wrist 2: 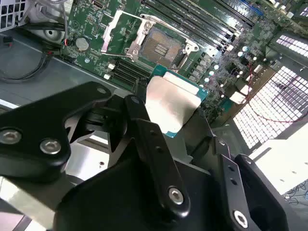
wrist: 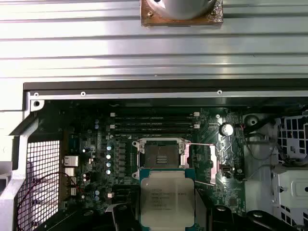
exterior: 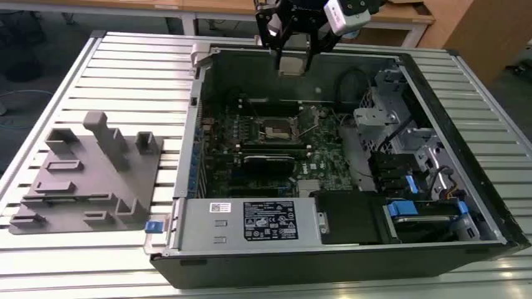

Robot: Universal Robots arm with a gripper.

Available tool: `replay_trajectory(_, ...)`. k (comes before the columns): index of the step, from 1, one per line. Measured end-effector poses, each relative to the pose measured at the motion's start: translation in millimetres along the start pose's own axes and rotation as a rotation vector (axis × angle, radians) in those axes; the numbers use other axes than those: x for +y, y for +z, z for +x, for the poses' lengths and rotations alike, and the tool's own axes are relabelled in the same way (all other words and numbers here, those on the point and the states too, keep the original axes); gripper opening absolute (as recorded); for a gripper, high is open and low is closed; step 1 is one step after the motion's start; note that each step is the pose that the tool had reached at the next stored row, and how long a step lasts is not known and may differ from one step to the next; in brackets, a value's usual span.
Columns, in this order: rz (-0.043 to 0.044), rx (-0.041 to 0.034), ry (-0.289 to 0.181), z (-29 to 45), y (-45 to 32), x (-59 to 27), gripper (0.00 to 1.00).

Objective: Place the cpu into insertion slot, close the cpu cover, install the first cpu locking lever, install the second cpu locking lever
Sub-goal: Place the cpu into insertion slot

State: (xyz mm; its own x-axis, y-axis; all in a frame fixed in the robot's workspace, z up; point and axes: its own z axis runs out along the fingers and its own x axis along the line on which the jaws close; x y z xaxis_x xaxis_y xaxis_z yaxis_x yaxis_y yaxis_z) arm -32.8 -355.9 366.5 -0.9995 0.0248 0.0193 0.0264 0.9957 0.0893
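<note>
ROBOT LAB: Arm's fingers (wrist 2: 139,120) are closed on the cpu (wrist: 167,197), pinching it by opposite edges w/ its dull metal lid showing in both wrist views. Chip hangs in the air over the open PC case (exterior: 193,124) on the ribbed counter (exterior: 124,68), by the case wall at the top of the exterior view, well apart from the insertion slot (wrist: 162,155) on the motherboard (exterior: 328,146) below. Slot is bare; cpu cover (wrist: 208,163) stands swung open beside it. By the look of it, chip is light, stiff & thin, w/ smooth edges apt to slip; underside contacts & socket pins prob. fragile. Edge grip, flat faces untouched, looks the right hold.
</note>
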Motion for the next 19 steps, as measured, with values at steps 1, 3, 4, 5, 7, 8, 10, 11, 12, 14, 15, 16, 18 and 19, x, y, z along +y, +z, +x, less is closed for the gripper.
replay_trajectory(1, 0.0, 0.0, 0.0, 0.0, 0.0, 0.0, 0.54)
replay_trajectory(3, 0.0, 0.0, 0.0, 0.0, 0.0, 0.0, 0.54)
replay_trajectory(4, 0.0, 0.0, 0.0, 0.0, 0.0, 0.0, 0.54)
replay_trajectory(5, 0.0001, 0.0001, 0.0, 0.0, 0.1, 0.0, 0.54)
replay_trajectory(7, -0.0001, 0.0, 0.0, 0.0, 0.6, 0.0, 0.54)
replay_trajectory(8, -0.0001, 0.0, 0.0, 0.0, 1.0, -0.1, 0.54)
replay_trajectory(10, 0.0, 0.0, 0.0, 0.0, 1.7, -0.2, 0.54)
replay_trajectory(11, 0.0001, 0.0001, 0.0, 0.0, 1.9, -0.2, 0.54)
replay_trajectory(12, 0.0001, 0.0001, 0.0, 0.0, 1.9, -0.2, 0.54)
replay_trajectory(14, 0.0, 0.0, 0.0, 0.0, 2.0, -0.2, 0.54)
replay_trajectory(15, 0.0, 0.0, 0.0, -0.1, 2.0, -0.2, 0.54)
replay_trajectory(16, 0.0, 0.0, 0.0, -0.1, 2.0, -0.2, 0.54)
replay_trajectory(18, -0.0003, -0.0002, 0.0, -0.1, 2.9, -0.2, 0.54)
replay_trajectory(19, -0.0001, 0.0, 0.0, -0.1, 3.4, -0.3, 0.54)
